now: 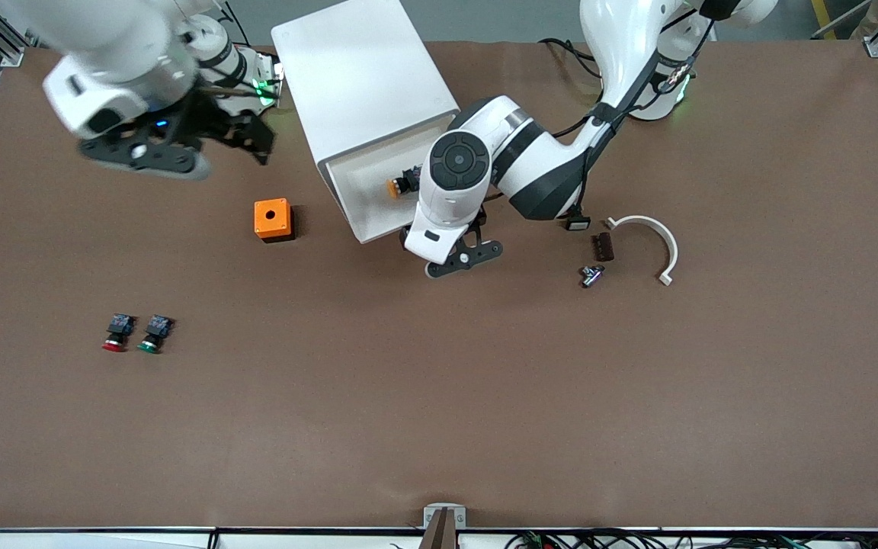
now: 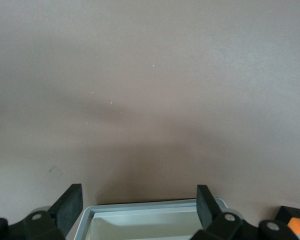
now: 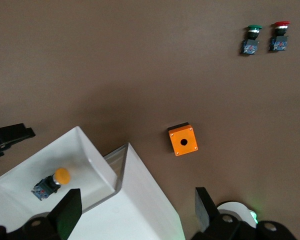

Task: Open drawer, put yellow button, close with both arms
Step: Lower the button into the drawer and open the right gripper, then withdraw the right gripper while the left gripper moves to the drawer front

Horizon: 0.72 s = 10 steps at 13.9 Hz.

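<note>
Buttons number three. The yellow button (image 1: 402, 184) lies on its side in the open drawer (image 1: 366, 221), in the upper middle of the front view. The red button (image 1: 116, 333) and the green button (image 1: 155, 334) stand side by side, low in that view, toward the right arm's end of the tabletop (image 1: 439, 396).

Other things come singly:
- an orange box (image 1: 272, 219) with a round hole on top, between the button pair and the drawer
- a white cabinet (image 1: 363, 76), seen from above
- a curved white bracket (image 1: 656, 240), a dark block (image 1: 603, 246) and a small metal part (image 1: 591, 274), toward the left arm's end

Two arms reach in from the top edge.

From above, the cabinet shows only its top and this one pulled-out tray. The left arm's wrist covers one end of the drawer and hides the left pincer's fingertips in the front view. What the metal part is cannot be made out. The drawer holds the yellow button and nothing else that shows.

The left pincer (image 1: 463, 255) hangs over the drawer's front edge with its fingers (image 2: 67, 206) spread wide and empty. The right pincer (image 1: 252, 141) is up over the tabletop beside the cabinet, also spread and empty. Its wrist view looks down on the drawer and all three buttons.
</note>
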Available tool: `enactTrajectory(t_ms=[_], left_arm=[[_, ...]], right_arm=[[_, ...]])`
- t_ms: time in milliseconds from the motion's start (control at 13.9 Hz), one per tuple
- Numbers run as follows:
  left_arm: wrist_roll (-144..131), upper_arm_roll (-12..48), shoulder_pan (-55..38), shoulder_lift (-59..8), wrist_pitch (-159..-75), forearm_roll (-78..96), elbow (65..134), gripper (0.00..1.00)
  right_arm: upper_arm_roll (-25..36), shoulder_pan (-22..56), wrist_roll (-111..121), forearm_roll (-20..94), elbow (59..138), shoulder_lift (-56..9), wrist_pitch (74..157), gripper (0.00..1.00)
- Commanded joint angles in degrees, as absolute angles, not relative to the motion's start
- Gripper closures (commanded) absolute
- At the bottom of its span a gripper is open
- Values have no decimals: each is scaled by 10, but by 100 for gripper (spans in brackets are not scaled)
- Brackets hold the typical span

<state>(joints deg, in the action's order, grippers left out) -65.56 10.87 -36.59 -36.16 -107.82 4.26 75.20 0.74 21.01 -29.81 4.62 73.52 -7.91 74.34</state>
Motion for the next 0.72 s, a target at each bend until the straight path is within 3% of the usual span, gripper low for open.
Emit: enactTrajectory(t_ms=[0,432,647], left_arm=[[-686,112,-370,-359,-1075,33,757,0],[-687,124,-374,-356,-1074,36,758,0],[-686,135,-375,-358,-1074,39,758,0]], right_arm=[[-4,130,-206,60,726,-82,731,0],[-4,-25,-21,48,731,-97,741,0],[-4,-34,-12,4,732,-132,770,0]])
